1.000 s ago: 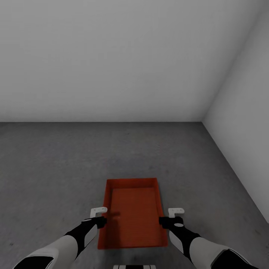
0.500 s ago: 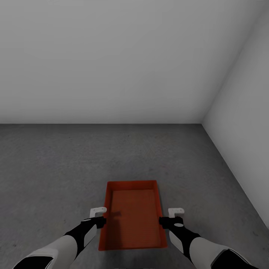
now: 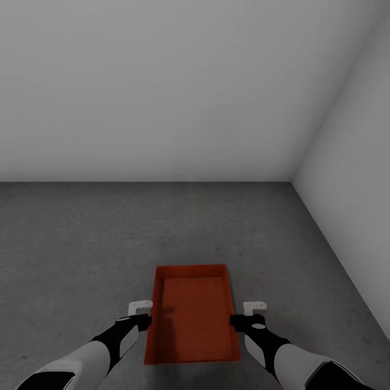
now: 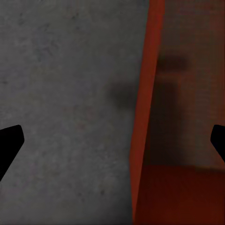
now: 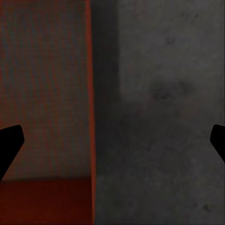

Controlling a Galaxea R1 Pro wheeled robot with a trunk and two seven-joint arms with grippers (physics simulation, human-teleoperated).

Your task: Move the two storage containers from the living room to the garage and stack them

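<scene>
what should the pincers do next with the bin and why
Probably lift both arms clear and back away for the second bin: the container sits on the garage floor, and the left pincer and right pincer stand open astride its side walls.

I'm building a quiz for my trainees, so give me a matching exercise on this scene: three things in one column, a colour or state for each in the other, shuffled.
Things:
1. storage container
2. floor
3. left end effector

Colours or states:
A. dark grey, mottled
B. open, astride the bin's side wall
C. orange-red, nothing inside

Pairs: 1-C, 2-A, 3-B
</scene>
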